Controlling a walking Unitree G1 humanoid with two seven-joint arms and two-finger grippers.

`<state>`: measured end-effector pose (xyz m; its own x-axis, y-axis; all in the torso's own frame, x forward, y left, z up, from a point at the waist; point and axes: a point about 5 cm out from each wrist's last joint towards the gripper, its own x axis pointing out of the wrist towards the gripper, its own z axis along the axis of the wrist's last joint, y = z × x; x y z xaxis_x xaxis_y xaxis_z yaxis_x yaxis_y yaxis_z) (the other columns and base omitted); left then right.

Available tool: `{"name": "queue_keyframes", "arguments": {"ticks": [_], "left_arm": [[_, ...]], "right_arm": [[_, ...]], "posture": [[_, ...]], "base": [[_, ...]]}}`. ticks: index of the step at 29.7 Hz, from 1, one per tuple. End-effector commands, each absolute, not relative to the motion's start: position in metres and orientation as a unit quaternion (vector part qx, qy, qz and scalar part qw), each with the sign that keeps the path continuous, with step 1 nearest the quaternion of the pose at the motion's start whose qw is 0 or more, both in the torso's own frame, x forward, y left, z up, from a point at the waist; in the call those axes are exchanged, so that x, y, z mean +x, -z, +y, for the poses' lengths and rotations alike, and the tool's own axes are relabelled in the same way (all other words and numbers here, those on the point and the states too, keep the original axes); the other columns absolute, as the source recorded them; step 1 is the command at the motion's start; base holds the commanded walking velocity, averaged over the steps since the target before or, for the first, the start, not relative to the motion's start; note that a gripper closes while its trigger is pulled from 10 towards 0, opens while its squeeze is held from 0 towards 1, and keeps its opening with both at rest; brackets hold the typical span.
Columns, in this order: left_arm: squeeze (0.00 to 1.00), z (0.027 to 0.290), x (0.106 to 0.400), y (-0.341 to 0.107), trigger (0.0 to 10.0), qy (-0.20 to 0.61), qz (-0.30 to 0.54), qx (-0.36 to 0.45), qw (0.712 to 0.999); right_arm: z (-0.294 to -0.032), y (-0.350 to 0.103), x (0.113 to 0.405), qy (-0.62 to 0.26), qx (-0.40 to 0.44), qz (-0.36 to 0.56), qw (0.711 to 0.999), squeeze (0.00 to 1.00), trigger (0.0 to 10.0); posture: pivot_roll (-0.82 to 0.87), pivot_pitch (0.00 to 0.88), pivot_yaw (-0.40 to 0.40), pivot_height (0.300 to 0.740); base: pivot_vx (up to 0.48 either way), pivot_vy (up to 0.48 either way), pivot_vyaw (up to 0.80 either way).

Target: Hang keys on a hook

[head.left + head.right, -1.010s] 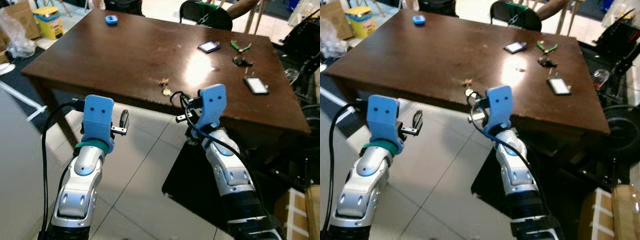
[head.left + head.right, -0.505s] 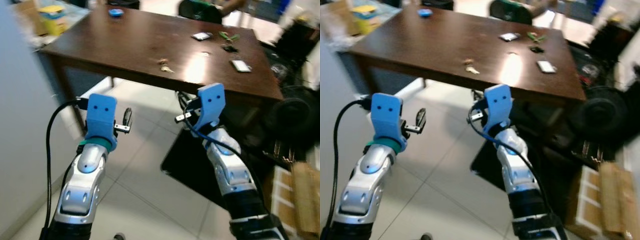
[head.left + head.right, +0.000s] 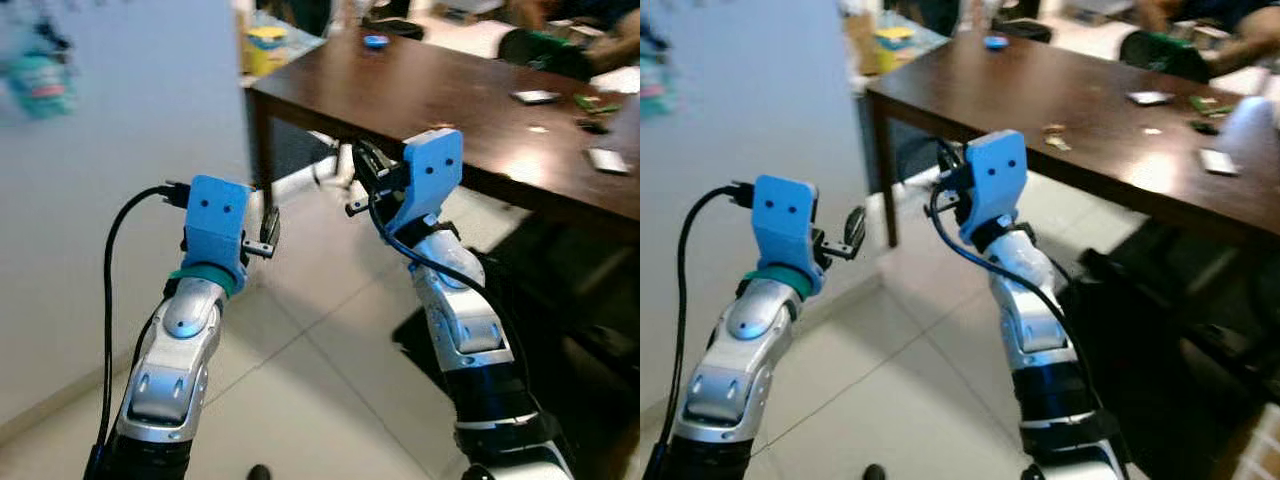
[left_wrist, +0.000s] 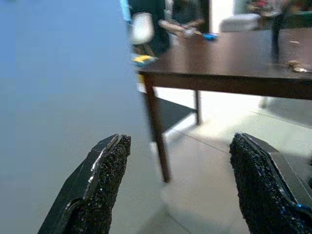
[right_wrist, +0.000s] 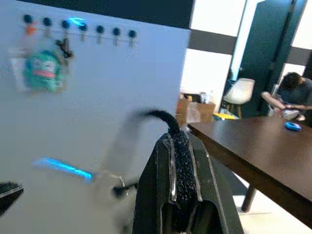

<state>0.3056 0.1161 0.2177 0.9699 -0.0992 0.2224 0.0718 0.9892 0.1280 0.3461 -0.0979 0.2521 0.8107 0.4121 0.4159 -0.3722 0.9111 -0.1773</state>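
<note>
A small bunch of keys [image 3: 1053, 131] lies on the dark brown table [image 3: 440, 100], behind my right arm. A white wall board [image 5: 97, 97] carries a row of dark hooks [image 5: 80, 25] near its top; a teal toy [image 5: 43, 71] hangs from one. My right gripper [image 3: 360, 160] is raised in front of the table's corner, its fingers [image 5: 178, 156] pressed shut with a black strap held between them. My left gripper [image 3: 268, 230] is held up to the left of it. In the left wrist view the left gripper [image 4: 180, 190] is open and empty.
The table corner and its leg [image 4: 156, 131] stand close ahead of both grippers. A blue object [image 3: 376, 41] and several small items [image 3: 537, 97] lie on the table. A person [image 5: 292, 92] sits at its far end, near a white chair [image 5: 239, 92]. Pale tiled floor [image 3: 300, 380] below.
The camera has swung left: the table has slid to the right and the white wall has come into view. Both arms keep the same raised pose; the keys stay on the table.
</note>
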Motion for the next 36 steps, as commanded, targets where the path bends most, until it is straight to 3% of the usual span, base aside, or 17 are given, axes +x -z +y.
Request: {"name": "queue_keyframes", "arguments": {"ticks": [1, 17, 36], "left_arm": [[0.0, 0.1157, 0.3045, -0.2192, 10.0, 0.042, -0.121, 0.067, 0.989], [0.0, 0.1153, 0.3041, -0.2184, 10.0, 0.046, -0.122, 0.072, 0.989], [0.0, 0.1112, 0.3093, -0.22, 10.0, 0.05, -0.13, 0.068, 0.988]], "right_arm": [[-0.0989, -0.2523, 0.3463, -0.206, -0.039, -0.229, 0.951, 0.0, 10.0], [-0.0994, -0.2486, 0.346, -0.203, -0.036, -0.221, 0.953, 0.0, 10.0], [-0.1052, -0.2559, 0.3449, -0.187, -0.013, -0.246, 0.951, 0.0, 10.0]], "posture": [[-0.07, 0.055, 0.026, 0.74], [-0.07, 0.053, 0.029, 0.74], [-0.07, 0.054, 0.035, 0.74]], "base": [[0.0, 0.0, 0.77], [0.0, 0.0, 0.77], [0.461, 0.0, 0.0]]}}
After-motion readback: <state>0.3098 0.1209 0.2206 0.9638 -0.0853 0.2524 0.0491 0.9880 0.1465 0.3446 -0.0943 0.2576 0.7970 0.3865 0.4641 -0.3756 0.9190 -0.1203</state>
